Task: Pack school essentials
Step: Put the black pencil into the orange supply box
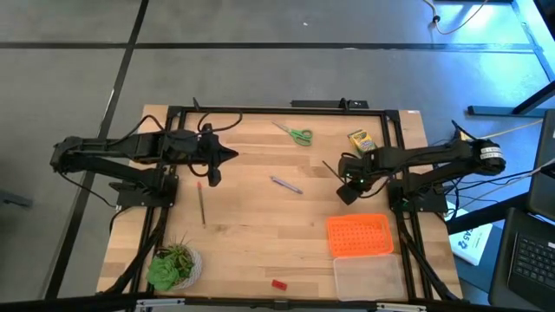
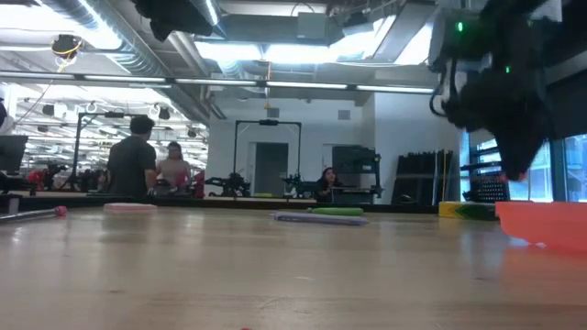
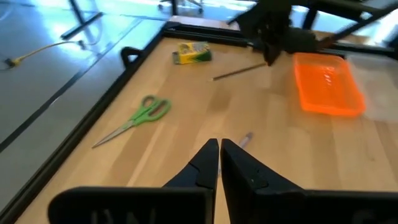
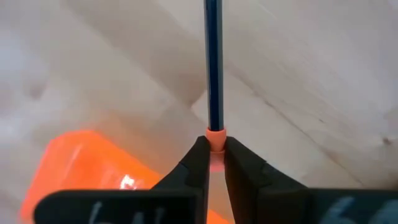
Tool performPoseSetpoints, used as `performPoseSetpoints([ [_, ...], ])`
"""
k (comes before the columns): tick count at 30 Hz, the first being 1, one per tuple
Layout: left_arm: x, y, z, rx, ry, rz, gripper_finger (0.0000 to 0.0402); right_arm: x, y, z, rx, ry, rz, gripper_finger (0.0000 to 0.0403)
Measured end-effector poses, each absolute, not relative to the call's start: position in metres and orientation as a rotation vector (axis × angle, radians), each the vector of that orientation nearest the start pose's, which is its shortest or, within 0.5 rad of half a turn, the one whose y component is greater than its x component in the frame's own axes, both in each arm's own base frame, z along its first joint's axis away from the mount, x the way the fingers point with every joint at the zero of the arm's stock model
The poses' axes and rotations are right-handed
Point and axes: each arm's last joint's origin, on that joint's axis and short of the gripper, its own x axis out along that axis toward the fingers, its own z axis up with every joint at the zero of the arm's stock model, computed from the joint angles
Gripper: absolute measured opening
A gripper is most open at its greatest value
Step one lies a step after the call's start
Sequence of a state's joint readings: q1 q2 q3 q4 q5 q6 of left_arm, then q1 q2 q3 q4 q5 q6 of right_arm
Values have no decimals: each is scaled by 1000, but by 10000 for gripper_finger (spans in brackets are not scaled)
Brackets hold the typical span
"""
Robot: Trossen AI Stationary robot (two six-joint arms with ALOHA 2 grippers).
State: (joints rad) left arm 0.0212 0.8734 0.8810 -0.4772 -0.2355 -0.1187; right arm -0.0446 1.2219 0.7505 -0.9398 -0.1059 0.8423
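Pencil [image 4: 213, 68] held at its pink eraser end, the right hand [image 4: 212, 158] is closed tight on it above the desk [image 1: 251, 243], near the orange box [image 1: 359, 235]. The shaft sticks forward from the fingertips; in the high view it shows as a thin dark line by the hand [image 1: 349, 184].

The clear lid [image 1: 369, 278] sits just below the box at the desk's right front edge. To do this step well, I judge the arm should carry the pencil low and level toward that box, line the shaft with the box's long side, and open only once the tip is inside, since so short a grip lets the pencil swing.

The left hand [image 3: 219, 163] hangs over the desk's left half, fingers nearly together and holding nothing.

Still lying out: scissors [image 1: 296, 133] and crayon box [image 1: 361, 140] near the far edge, pen [image 1: 285, 184] mid-desk, a second pencil [image 1: 202, 206] on the left, eraser [image 1: 278, 284] at the front. The plant [image 1: 173, 265] stands front-left.
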Motion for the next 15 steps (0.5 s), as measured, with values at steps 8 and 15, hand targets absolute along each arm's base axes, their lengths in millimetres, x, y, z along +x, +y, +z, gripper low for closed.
performPoseSetpoints([
  [8, 186, 2, 329, -44, 391, 206, 14, 198, 21, 257, 630, 1363, -350, 41],
  [15, 206, -3, 328, -23, 337, 175, 14, 192, 47, 287, 520, 1389, -232, 41],
])
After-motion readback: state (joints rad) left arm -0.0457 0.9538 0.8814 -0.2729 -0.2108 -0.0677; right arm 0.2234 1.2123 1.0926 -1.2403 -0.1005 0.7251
